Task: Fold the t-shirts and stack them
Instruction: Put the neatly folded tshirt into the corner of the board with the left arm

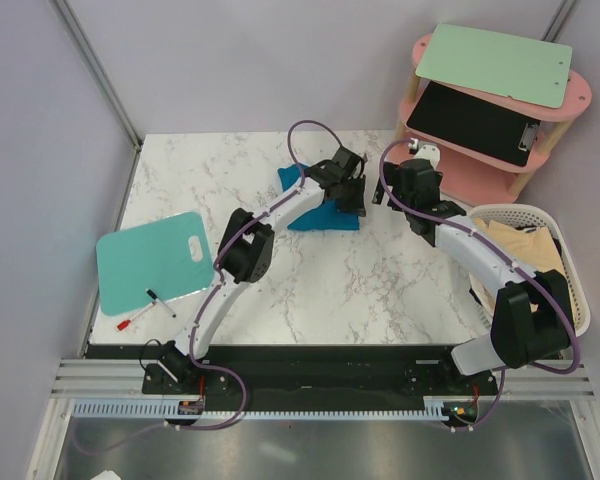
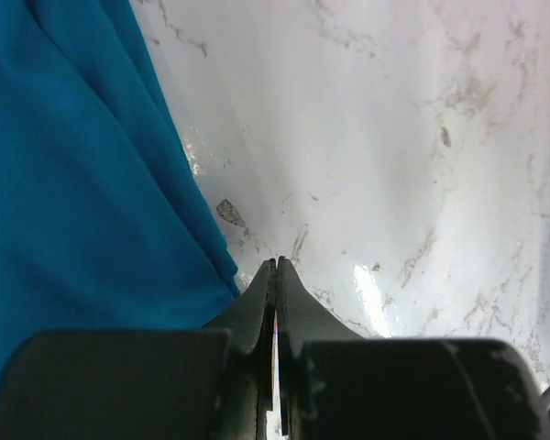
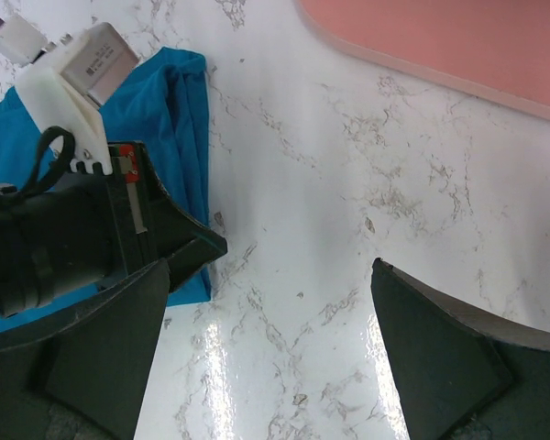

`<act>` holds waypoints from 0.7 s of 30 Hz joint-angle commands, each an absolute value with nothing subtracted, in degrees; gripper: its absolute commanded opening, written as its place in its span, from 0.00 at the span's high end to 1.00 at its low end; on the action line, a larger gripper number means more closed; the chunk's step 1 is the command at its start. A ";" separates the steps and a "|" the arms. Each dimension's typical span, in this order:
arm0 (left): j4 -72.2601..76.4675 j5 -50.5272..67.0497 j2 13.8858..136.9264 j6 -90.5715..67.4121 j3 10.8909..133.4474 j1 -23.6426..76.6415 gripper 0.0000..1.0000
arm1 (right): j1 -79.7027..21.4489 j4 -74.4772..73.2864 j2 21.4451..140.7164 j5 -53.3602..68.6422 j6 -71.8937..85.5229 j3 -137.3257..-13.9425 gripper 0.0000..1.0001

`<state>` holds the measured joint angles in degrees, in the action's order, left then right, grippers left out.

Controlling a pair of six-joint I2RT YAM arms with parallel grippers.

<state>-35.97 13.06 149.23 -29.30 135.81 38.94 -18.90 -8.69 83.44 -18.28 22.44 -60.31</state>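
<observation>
Teal t-shirt [image 1: 325, 220] lies folded at upper centre of the worktop [image 1: 380, 270], cream t-shirts [image 1: 525, 245] sit crumpled in the white mesh basket [image 1: 510, 212] at right, still to fold; left hand [image 2: 276, 266] pinched shut, right hand [image 3: 270, 275] spread wide, empty.

t-shirt [image 1: 320, 219] mid-table, basket [image 1: 515, 210] right — board [image 1: 150, 262] left

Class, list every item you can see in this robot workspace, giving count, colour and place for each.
t-shirt: one, teal-blue, table's far centre
other t-shirts: count unclear, cream, in basket
basket: one, white, table's right edge
board: one, mint-green, table's left edge
pens: apparently two, whitish, at the board's near edge
shelf: one, pink, far right
clipboards: two, pale green above, black below, on shelf
table: one, white marble
left gripper: shut, beside the teal t-shirt
right gripper: open, over bare table
</observation>
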 commanded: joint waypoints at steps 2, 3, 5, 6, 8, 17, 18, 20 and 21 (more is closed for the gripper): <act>-34.72 13.10 152.31 -33.31 138.51 38.15 0.98 | -18.98 -8.44 84.11 -19.16 22.59 -59.24 0.02; -34.46 12.83 152.49 -34.96 138.60 37.97 0.98 | -18.98 -8.44 84.02 -18.81 22.67 -58.98 0.02; -33.67 13.79 152.84 -37.60 138.69 36.83 0.98 | -18.90 -8.26 83.94 -18.63 22.76 -58.54 0.02; -33.05 14.41 153.28 -39.79 138.78 36.39 0.98 | -18.90 -8.26 83.85 -18.55 22.76 -58.19 0.02; -32.26 14.68 153.72 -41.91 138.96 35.34 0.98 | -18.98 -8.26 83.76 -18.37 22.76 -57.83 0.02; -32.43 11.87 149.42 -42.28 130.44 29.54 0.98 | -19.07 -8.35 81.83 -18.11 22.50 -54.93 0.02; -32.43 11.87 148.63 -41.93 127.73 28.14 0.98 | -18.99 -8.26 81.74 -17.93 22.50 -54.76 0.02; -32.43 11.60 146.00 -40.88 124.91 26.73 0.98 | -18.98 -8.26 82.00 -17.67 22.85 -54.58 0.02; -32.43 11.43 145.12 -40.52 121.85 25.24 0.98 | -18.98 -8.26 82.09 -17.32 22.94 -54.49 0.02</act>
<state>-29.39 15.31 149.14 -41.30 129.47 30.20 -18.90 -8.69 83.50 -17.98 22.50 -54.98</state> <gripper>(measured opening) 0.025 0.982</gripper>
